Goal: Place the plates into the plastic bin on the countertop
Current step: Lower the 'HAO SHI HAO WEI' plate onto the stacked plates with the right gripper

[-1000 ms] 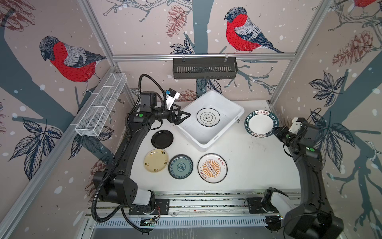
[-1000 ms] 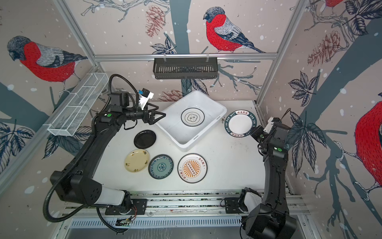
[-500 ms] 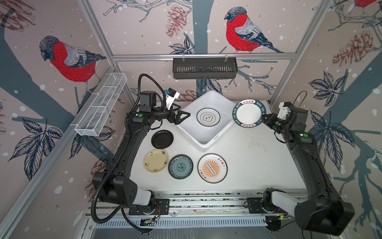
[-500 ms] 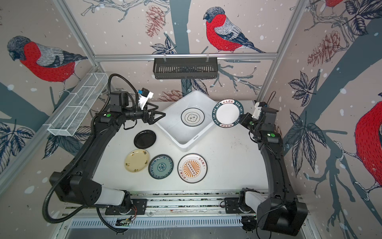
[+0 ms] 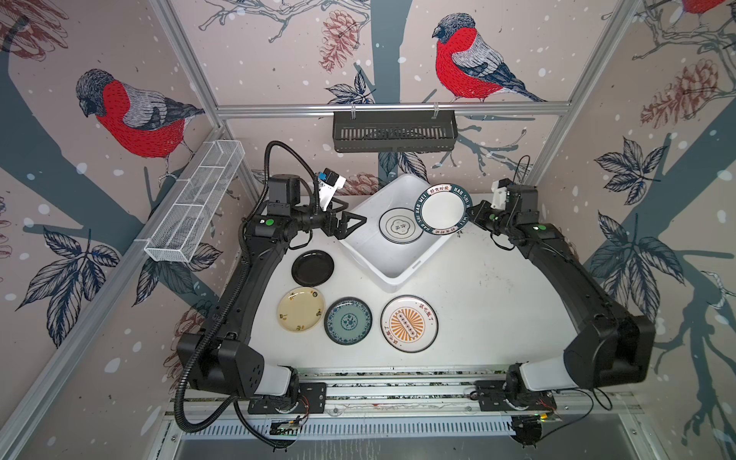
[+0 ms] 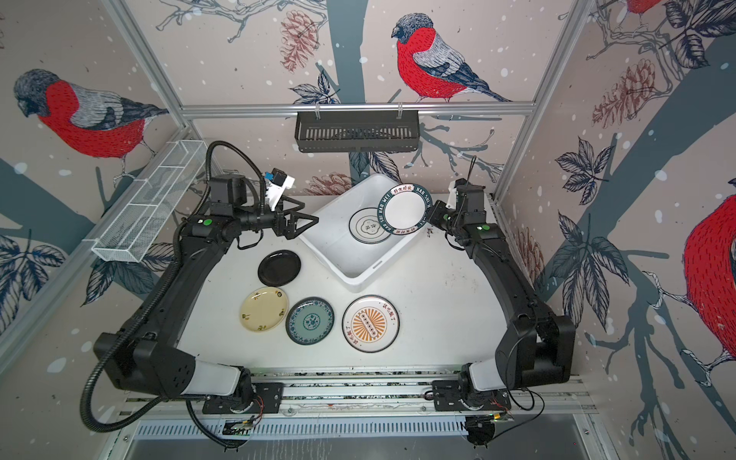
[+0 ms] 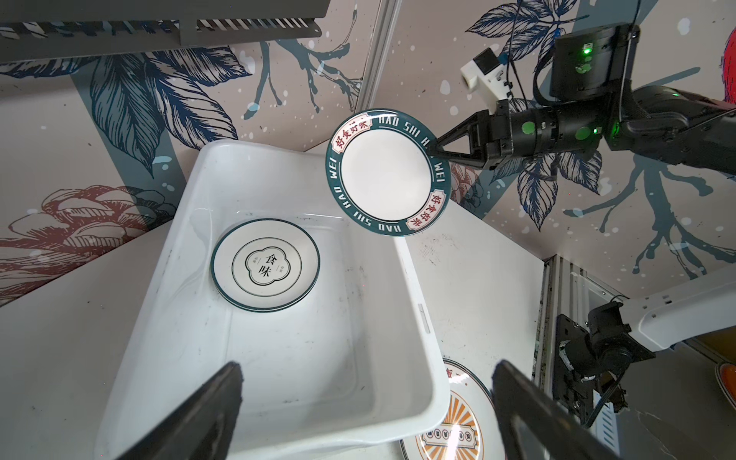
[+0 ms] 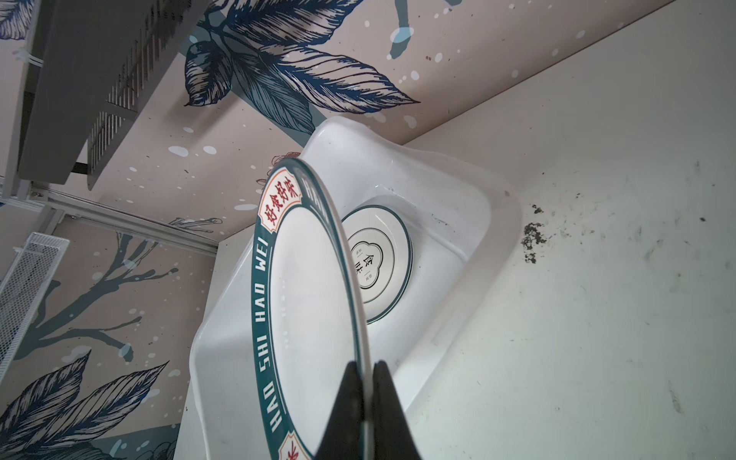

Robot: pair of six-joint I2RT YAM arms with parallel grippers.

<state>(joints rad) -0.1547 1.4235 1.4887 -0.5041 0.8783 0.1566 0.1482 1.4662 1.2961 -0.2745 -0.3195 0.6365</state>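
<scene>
The right gripper (image 5: 468, 212) is pinching the green-lettered plate (image 5: 443, 210) at three o'clock, over the plastic bin (image 5: 392, 280); the left gripper (image 5: 354, 227) is hanging spread wide at the bin's nine o'clock.

Both top views high, downward over the whole countertop (image 5: 478, 310); wrist views close, both onto the plastic bin (image 7: 298, 358).

right gripper (image 5: 466, 210) carries green-lettered plate (image 5: 441, 208) toward 10 o'clock: off the countertop (image 5: 478, 302), now over plastic bin (image 5: 384, 259), its 2 o'clock corner.
</scene>
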